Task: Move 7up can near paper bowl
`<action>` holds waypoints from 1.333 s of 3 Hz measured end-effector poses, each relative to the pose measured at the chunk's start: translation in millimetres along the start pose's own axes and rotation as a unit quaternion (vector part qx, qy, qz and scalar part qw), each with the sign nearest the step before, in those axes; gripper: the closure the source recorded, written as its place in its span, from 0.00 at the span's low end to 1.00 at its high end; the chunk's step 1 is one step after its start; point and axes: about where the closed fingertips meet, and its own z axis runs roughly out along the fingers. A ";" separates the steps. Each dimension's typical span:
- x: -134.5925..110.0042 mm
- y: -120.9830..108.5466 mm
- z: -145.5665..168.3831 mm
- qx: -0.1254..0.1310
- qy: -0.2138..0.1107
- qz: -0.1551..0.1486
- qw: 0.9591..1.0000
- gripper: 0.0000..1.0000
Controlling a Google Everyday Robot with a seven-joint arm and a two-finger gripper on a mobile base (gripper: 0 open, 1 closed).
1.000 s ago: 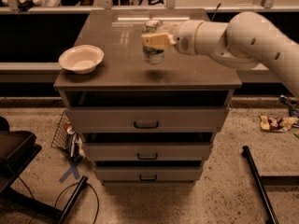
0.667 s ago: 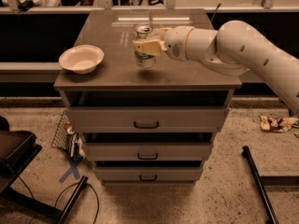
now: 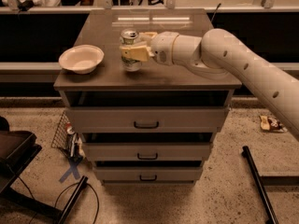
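Clasping the 7up can (image 3: 129,35) around its middle, the gripper (image 3: 131,53) holds it near the paper bowl (image 3: 80,59)

Cream pincer (image 3: 131,53) around silver-topped pale can (image 3: 132,65), off-white bowl (image 3: 80,59), brown tabletop (image 3: 163,76)

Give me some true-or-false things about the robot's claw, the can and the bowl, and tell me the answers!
1. The claw is shut around the 7up can. True.
2. The 7up can is lying on its side. False: it is upright, with its silver top facing up.
3. The paper bowl is touching the 7up can. False: a strip of bare tabletop separates them.
4. The paper bowl sits on top of the drawer cabinet, near its edge. True.
5. The drawer cabinet shows three handles on its front. True.
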 end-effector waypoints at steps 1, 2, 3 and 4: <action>10.4 11.5 14.9 -0.022 0.000 0.001 1.000 1.00; 22.8 21.0 27.8 -0.044 0.002 0.015 0.999 1.00; 22.6 23.0 29.9 -0.046 0.002 0.015 0.999 0.84; 22.1 25.0 32.0 -0.048 0.001 0.015 0.999 0.60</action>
